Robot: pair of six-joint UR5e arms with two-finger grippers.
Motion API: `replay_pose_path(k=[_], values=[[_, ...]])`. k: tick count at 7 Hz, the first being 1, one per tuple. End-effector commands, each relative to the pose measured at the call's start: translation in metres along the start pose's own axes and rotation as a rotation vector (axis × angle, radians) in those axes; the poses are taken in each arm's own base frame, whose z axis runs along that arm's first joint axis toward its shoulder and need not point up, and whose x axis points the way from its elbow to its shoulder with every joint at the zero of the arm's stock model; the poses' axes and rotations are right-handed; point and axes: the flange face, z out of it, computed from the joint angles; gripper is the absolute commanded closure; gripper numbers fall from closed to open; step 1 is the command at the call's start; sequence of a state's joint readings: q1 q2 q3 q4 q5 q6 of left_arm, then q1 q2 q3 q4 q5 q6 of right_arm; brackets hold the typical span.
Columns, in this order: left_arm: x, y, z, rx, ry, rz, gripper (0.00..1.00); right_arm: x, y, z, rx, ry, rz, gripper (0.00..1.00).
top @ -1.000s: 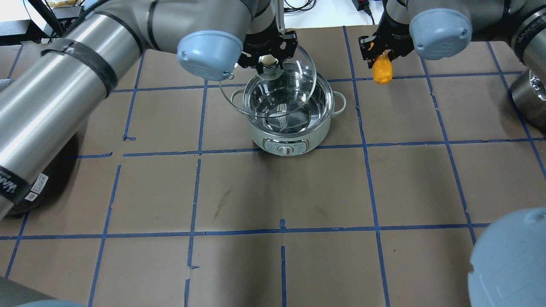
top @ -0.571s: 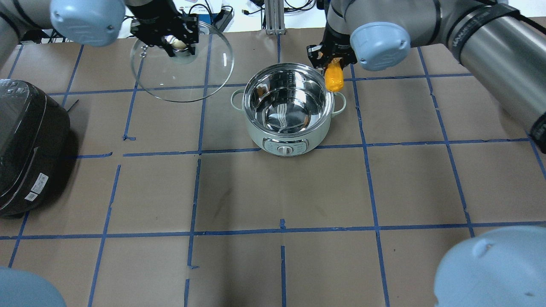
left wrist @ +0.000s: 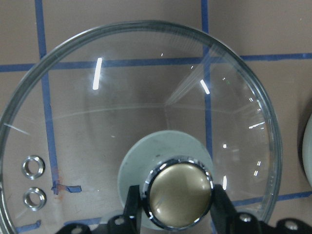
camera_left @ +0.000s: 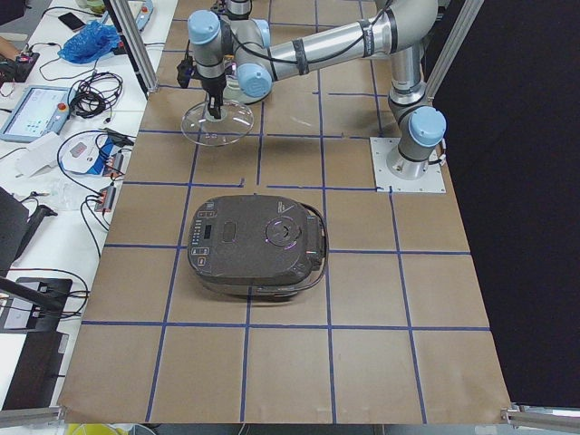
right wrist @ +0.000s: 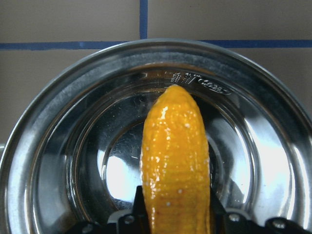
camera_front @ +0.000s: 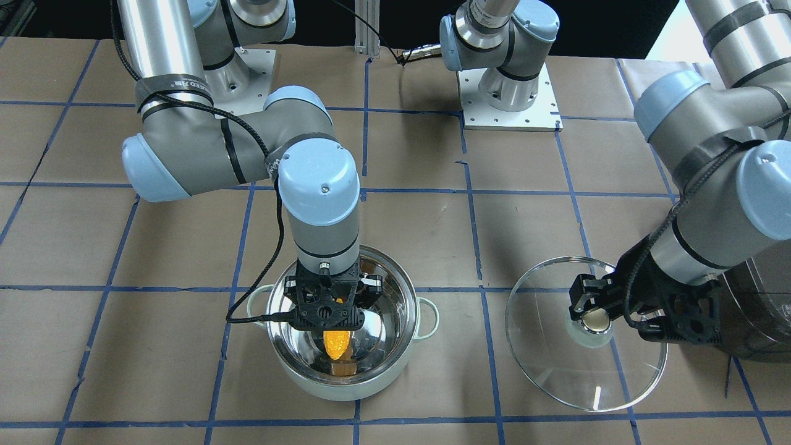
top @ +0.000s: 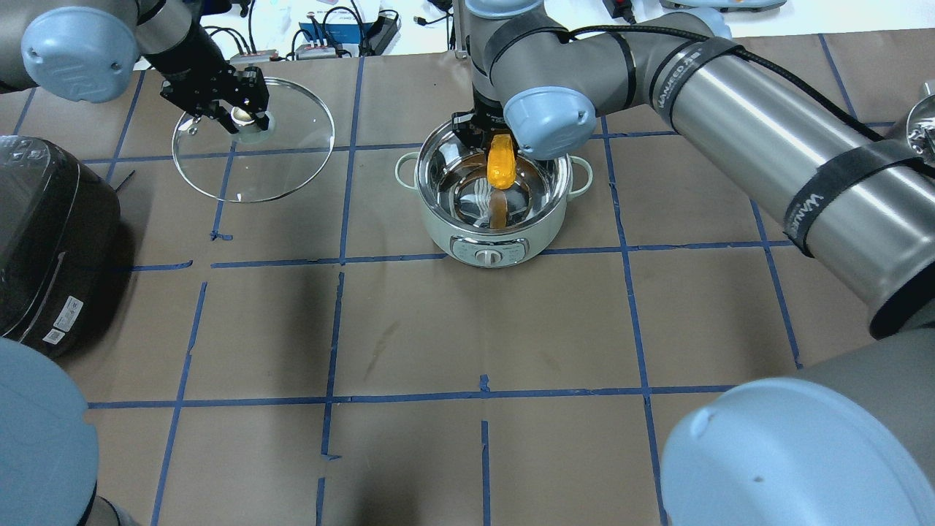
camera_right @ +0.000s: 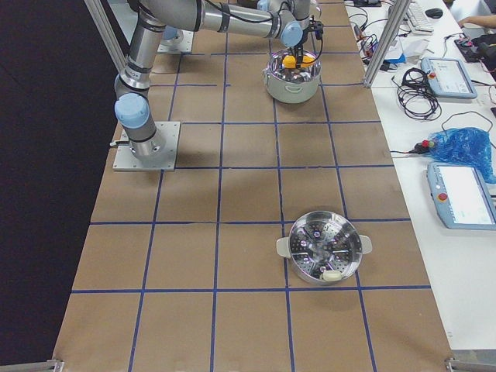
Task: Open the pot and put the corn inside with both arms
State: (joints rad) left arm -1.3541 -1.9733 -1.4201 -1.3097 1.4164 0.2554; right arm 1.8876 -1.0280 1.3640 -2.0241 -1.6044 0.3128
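the right end effector (camera_front: 334,326) was clamped on the corn (right wrist: 175,161), which it held level over the open pot (top: 504,234), apparently above its floor. the left end effector (top: 237,109) gripped the lid (top: 292,157) by its knob (left wrist: 179,195), well aside over the tabletop (top: 511,329). this looked like the placing step; the next move probably called for a slight lowering, then release.

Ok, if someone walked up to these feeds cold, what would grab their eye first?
The bright orange-yellow corn, held level in the right tool over the open steel pot, upper middle in the overhead view. Next, the big glass lid, gripped by its knob in the left tool, out to the pot's left in that view.
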Motion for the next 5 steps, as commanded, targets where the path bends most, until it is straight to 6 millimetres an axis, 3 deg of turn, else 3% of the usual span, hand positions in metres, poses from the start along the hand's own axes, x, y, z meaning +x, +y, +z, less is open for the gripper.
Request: replay_pose_path(k=[1, 3, 5], values=[[-0.025, -0.003, 0.049, -0.011, 0.044, 0.006, 0.87, -0.004, 0.015, 0.040, -0.047, 0.024, -0.004, 0.90], [-0.034, -0.007, 0.087, -0.006, 0.070, 0.044, 0.87, -0.002, 0.012, 0.053, -0.020, 0.049, -0.004, 0.90], [-0.037, -0.006, 0.098, 0.008, 0.066, 0.072, 0.87, -0.004, 0.011, 0.071, -0.041, 0.043, -0.005, 0.77]])
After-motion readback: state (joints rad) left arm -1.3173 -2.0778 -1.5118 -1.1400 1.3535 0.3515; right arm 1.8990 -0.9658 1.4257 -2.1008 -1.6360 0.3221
